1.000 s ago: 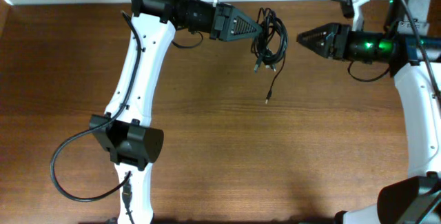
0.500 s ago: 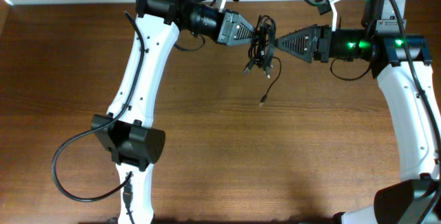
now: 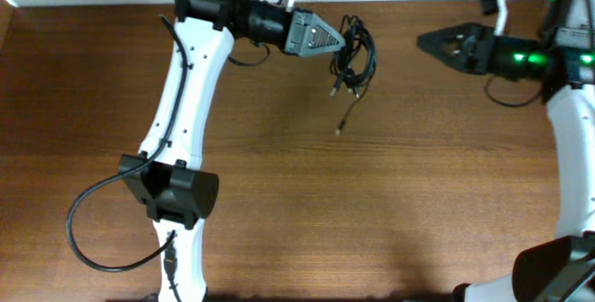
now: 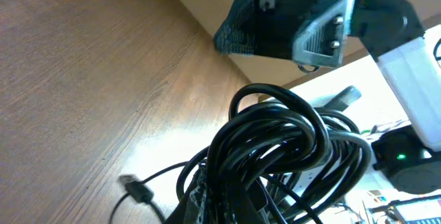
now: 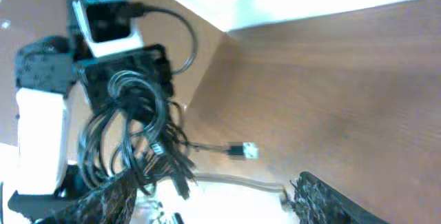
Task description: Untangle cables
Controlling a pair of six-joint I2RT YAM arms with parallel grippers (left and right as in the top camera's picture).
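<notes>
The cables are a bunch of thin black cords hanging in loops from my left gripper, which is shut on them above the table at the back. One loose end with a small plug trails down toward the wood. In the left wrist view the cables fill the frame over the jaws, with a plug at the left. My right gripper is open and empty, well to the right of the bunch. In the right wrist view the cables hang ahead of its spread fingers.
The brown wooden table spreads below both arms. The left arm's white link and black base joint cross the left half, with a thick black arm cable looping beside it. The right arm runs along the right edge.
The right gripper reached in to the bunch half a second ago and has now drawn back to the right, empty. The left gripper and the cables shifted slightly left.
</notes>
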